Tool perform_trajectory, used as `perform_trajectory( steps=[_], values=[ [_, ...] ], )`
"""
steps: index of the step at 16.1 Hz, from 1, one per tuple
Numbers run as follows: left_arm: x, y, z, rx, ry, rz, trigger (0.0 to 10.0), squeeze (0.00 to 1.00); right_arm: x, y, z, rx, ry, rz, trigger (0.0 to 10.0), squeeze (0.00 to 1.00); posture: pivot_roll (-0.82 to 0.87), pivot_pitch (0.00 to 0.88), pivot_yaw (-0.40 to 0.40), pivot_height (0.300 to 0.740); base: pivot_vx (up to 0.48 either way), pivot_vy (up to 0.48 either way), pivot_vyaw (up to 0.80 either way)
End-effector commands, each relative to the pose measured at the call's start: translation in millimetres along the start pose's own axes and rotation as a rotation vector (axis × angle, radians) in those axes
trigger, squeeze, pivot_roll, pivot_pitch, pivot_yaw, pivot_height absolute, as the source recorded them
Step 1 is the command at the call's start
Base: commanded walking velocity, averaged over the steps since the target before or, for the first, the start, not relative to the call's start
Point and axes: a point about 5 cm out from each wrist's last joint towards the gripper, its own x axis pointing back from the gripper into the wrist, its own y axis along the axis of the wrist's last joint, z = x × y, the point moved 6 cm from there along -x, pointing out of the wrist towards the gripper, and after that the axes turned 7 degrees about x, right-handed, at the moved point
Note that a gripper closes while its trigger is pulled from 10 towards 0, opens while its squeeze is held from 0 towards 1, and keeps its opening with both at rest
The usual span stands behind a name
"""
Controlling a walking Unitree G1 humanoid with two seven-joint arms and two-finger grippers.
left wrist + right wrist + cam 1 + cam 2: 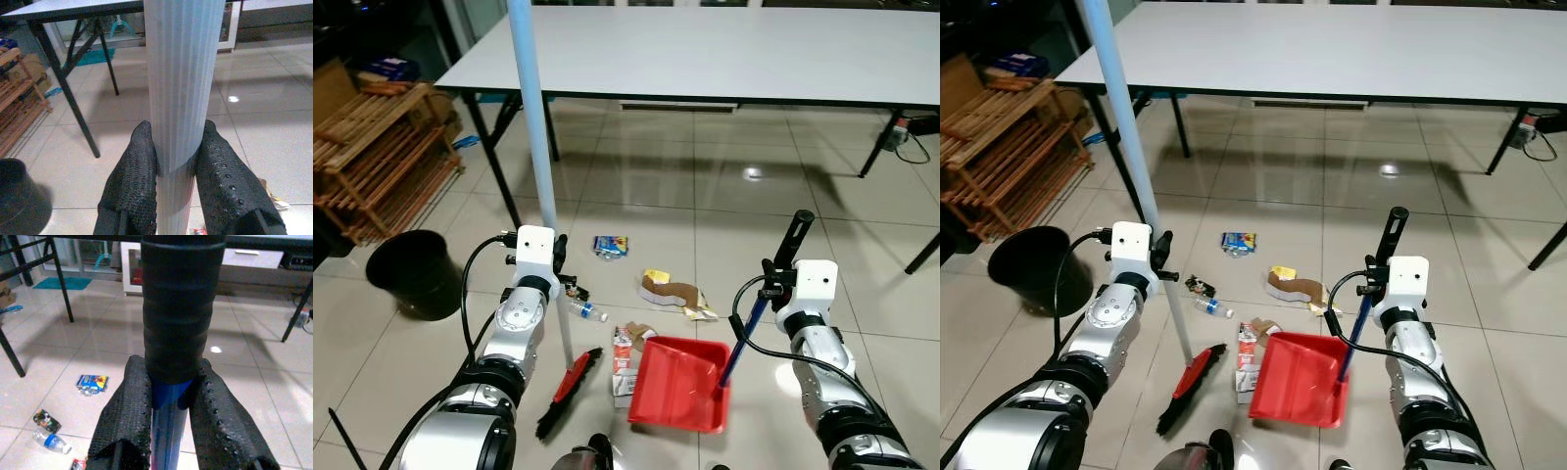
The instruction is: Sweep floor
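**Broom in left gripper, dustpan handle in right, litter on tiles**

Left eye view: left gripper clamps the pale blue broom pole, which rises nearly upright past the table edge. Broom head, red with black bristles, rests on the tile floor near the robot, left of centre. Right gripper holds the blue dustpan handle just below its black grip. Red dustpan sits on the floor just right of the broom head. Litter lies between and beyond them: a crushed carton touching the dustpan's left edge, a small plastic bottle close to the pole, a brown and white paper scrap further out, a blue wrapper furthest. Black bin stands far left, a wooden rack behind it. Long white table spans the far side.

Right eye view: same layout; a small dark wrapper lies just left of the bottle.

Left wrist view: both black fingers press the ribbed pale pole from either side, closed tight on it.

Right wrist view: fingers squeeze the blue shaft right under the black grip. Blue wrapper, dark wrapper and bottle are visible on the floor beyond.
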Motion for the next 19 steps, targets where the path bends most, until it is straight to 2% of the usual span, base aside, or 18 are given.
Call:
perform_trajectory(
  steps=[1, 8, 15, 19],
  values=[
    [-0.5, 4.6, 5.1, -0.027, 0.005, -0.014, 10.0, 0.0, -3.0, 10.2, -2.3, 0.032, 0.011, -0.04, 10.0, 0.0, -0.01, 0.133, 0.072, 0.74, 0.0, 0.0, 0.0],
    [-1.7, 15.0, 16.0, -0.135, 0.005, -0.041, 10.0, 0.0, -7.0, 17.7, 1.8, 0.14, 0.045, -0.06, 10.0, 0.0, 0.0, 0.147, 0.089, 0.74, 0.0, 0.0, 0.0],
    [-1.1, 15.4, 18.3, -0.171, 0.002, -0.039, 10.0, 0.0, -5.8, 15.7, 10.5, 0.129, 0.058, -0.063, 10.0, 0.0, -0.01, 0.174, 0.108, 0.74, 0.0, 0.0, 0.0],
    [0.5, 10.6, 20.7, -0.179, 0.007, -0.021, 10.0, 0.0, -1.0, 6.9, 10.5, 0.11, 0.047, -0.041, 10.0, 0.0, -0.02, 0.167, 0.111, 0.74, 0.303, 0.0, 0.0]
  ],
)
